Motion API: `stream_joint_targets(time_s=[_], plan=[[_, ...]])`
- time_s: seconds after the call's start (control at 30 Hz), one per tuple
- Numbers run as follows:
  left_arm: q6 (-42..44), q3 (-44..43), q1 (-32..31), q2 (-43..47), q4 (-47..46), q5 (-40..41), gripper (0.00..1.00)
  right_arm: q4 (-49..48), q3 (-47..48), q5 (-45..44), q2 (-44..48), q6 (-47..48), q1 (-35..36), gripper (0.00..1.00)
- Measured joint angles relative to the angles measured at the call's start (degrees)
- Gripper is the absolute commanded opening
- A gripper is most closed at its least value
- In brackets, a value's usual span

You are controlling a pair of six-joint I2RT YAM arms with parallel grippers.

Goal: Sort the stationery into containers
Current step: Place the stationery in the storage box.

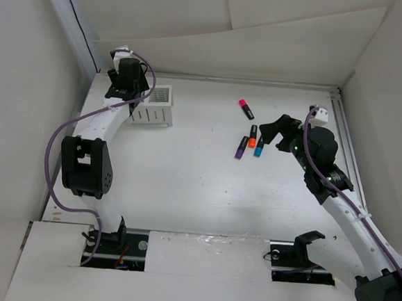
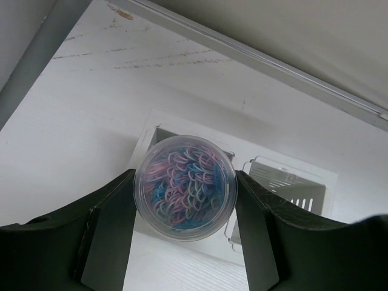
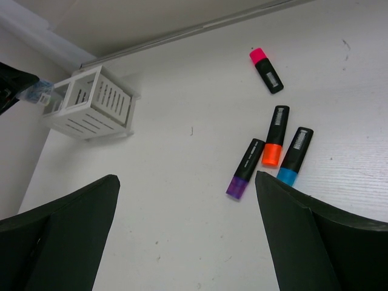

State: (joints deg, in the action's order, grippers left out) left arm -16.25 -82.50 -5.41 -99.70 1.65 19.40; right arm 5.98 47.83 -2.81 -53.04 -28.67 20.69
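A round clear tub (image 2: 185,188) full of pink and blue loops is gripped between the left jaws, close by the white two-compartment box (image 2: 285,182) at the far left of the counter (image 3: 182,200). Well apart from it lie the pink highlighter (image 3: 266,70) and, close together, the orange highlighter (image 3: 275,144), blue highlighter (image 3: 295,156) and purple highlighter (image 3: 245,168). The right jaws hang wide open near these.

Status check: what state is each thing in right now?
Left gripper: shut on round tub.
Round tub: gripped, near white box.
White box: upright.
Right gripper: open, empty.
Pink highlighter: capped, lying flat.
Orange highlighter: capped, lying flat.
Purple highlighter: capped, lying flat.
Blue highlighter: capped, lying flat.
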Motion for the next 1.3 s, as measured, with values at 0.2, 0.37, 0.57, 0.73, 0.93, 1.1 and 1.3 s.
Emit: stream_joint_targets(time_s=[0.2, 0.37, 0.57, 0.73, 0.93, 1.1, 1.3], plan=[[0.33, 0.0, 0.0, -1.09, -0.79, 0.74, 0.44, -0.02, 0.0, 0.09, 0.0, 0.0, 0.0, 1.0], [0.35, 0.35, 0.0, -1.99, -1.4, 0.81, 0.52, 0.0, 0.0, 0.31, -0.02, 0.0, 0.0, 1.0], [0.46, 0.48, 0.0, -2.91, -1.97, 1.01, 0.55, 0.0, 0.0, 0.35, -0.02, 0.0, 0.0, 1.0], [0.57, 0.52, 0.0, -3.56, -2.19, 1.81, 0.57, 0.0, 0.0, 0.35, -0.02, 0.0, 0.0, 1.0], [0.9, 0.52, 0.0, -3.65, -2.51, 2.95, 0.78, 0.0, 0.0, 0.37, -0.02, 0.0, 0.0, 1.0], [0.94, 0.52, -0.35, -3.63, -2.58, 3.8, 0.84, 0.0, 0.0, 0.39, -0.02, 0.0, 0.0, 1.0], [0.17, 0.57, -2.45, -0.83, -2.01, 3.21, 0.64, 0.0, 0.0, 0.33, 0.09, 0.0, 0.0, 1.0]])
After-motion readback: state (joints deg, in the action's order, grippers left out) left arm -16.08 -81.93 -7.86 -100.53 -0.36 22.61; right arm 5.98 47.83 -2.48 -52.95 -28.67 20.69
